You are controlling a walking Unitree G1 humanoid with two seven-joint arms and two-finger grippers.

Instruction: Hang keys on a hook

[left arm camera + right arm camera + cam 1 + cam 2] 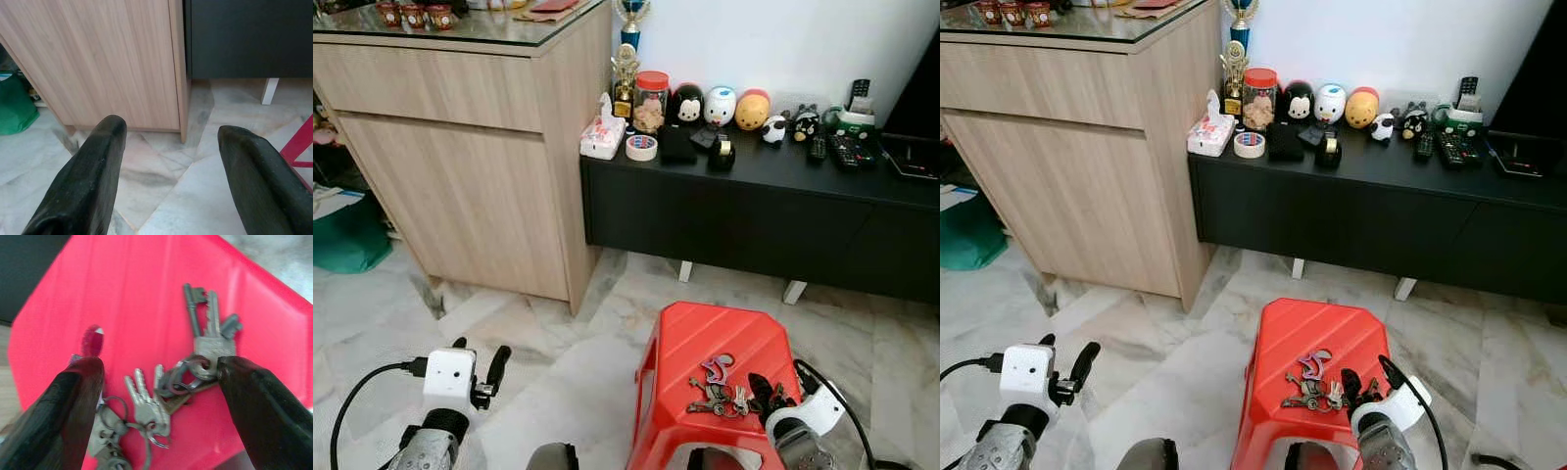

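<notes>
Left eye view: bunch of silver metal keys [717,394] lying on red plastic stool [690,343]; right tool [769,392] reaching in just beside them. Left tool [480,367] hanging over marble floor [548,372], well apart.
Left wrist view: left tool's fingers [83,186] standing wide open, facing light wooden cabinet [107,58].
Right wrist view: right tool [161,377] spreading open, straddling the keys.

Bunch of silver keys [717,396] on rings, lying flat, splayed
</notes>
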